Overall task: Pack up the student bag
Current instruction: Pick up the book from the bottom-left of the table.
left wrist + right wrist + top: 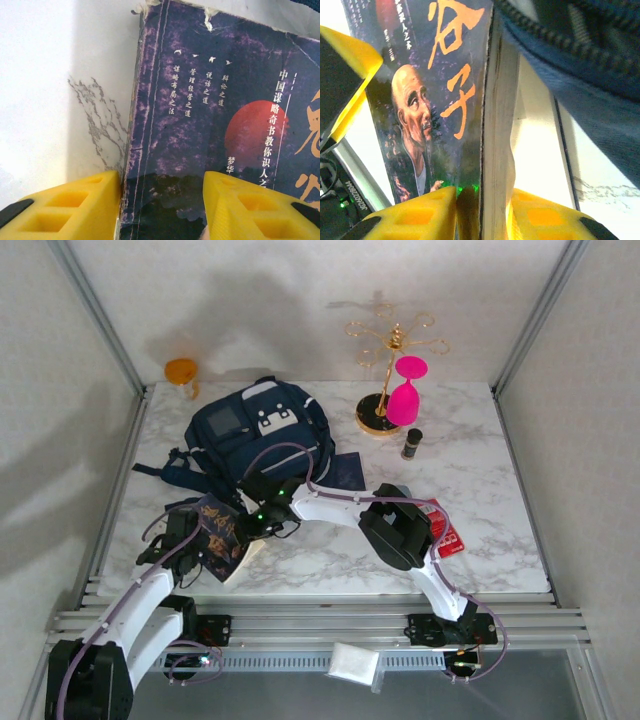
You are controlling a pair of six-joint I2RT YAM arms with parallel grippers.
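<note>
Right wrist view reveals right tool (pixel 481 201) clamping book (pixel 435 100).

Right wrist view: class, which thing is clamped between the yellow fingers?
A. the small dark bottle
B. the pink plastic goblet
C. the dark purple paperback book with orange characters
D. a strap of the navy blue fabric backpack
C: the dark purple paperback book is seen edge-on, its pages pinched between the yellow fingers, while the navy blue fabric backpack lies off to one side.
</note>
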